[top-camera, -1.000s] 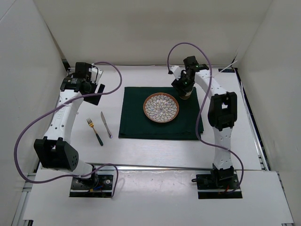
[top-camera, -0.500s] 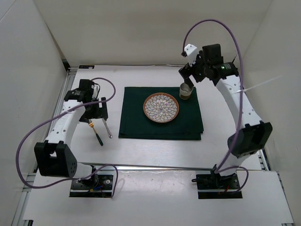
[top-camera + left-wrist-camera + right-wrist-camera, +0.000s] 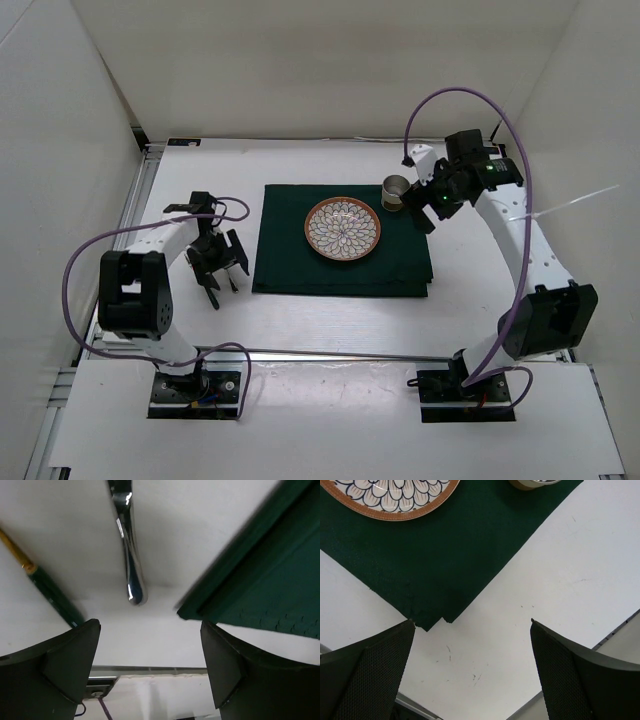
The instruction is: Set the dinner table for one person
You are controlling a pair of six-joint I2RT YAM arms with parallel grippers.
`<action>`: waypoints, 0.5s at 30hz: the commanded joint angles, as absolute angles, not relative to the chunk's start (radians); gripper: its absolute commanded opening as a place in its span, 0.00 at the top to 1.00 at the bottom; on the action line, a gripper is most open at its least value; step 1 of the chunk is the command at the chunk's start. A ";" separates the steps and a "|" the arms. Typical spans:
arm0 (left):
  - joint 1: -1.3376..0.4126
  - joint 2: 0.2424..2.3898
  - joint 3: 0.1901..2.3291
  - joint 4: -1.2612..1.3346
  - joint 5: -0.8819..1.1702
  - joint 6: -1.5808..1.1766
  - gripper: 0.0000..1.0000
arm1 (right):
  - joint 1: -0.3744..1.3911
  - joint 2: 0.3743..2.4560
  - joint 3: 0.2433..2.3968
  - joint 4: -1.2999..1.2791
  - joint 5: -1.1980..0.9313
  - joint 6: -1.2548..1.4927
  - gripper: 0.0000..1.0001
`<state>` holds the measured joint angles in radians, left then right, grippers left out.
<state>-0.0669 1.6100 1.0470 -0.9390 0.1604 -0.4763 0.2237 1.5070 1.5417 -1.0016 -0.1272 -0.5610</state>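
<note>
The white dinner table [image 3: 330,315] holds a dark green cloth [image 3: 345,268] with a patterned plate [image 3: 343,228] in its middle and a metal cup [image 3: 395,193] at its far right corner. A green-handled fork [image 3: 211,298] and a knife [image 3: 233,286] lie left of the cloth. My left gripper [image 3: 217,263] hovers low over them, open and empty. In the left wrist view the knife [image 3: 131,560] and fork [image 3: 50,587] lie ahead of the open gripper [image 3: 147,665]. My right gripper [image 3: 428,208] is open and empty, just right of the cup.
In the right wrist view the gripper [image 3: 472,675] is over bare table [image 3: 560,580] by the cloth's corner [image 3: 435,550], with the plate [image 3: 390,495] and cup [image 3: 530,484] at the top edge. White walls enclose the table.
My right gripper let go of the cup, rose and moved to its right. My left arm swung from the far left down over the fork and knife.
</note>
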 commanded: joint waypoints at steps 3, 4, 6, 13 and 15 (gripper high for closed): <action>-0.080 1.721 1.190 -0.881 0.112 -0.514 0.08 | 0.200 1.447 1.603 -1.054 -0.210 -0.589 0.00; -0.089 1.739 1.207 -0.881 0.112 -0.514 0.10 | 0.199 1.447 1.603 -1.054 -0.210 -0.589 0.00; -0.089 1.779 1.233 -0.890 0.086 -0.514 0.10 | 0.199 1.447 1.612 -1.066 -0.221 -0.589 0.00; -0.089 1.801 1.207 -0.899 -0.003 -0.525 0.11 | 0.190 1.465 1.678 -1.066 -0.235 -0.611 0.00; -0.098 1.790 1.184 -0.899 -0.020 -0.525 0.11 | 0.190 1.476 1.713 -1.057 -0.235 -0.620 0.00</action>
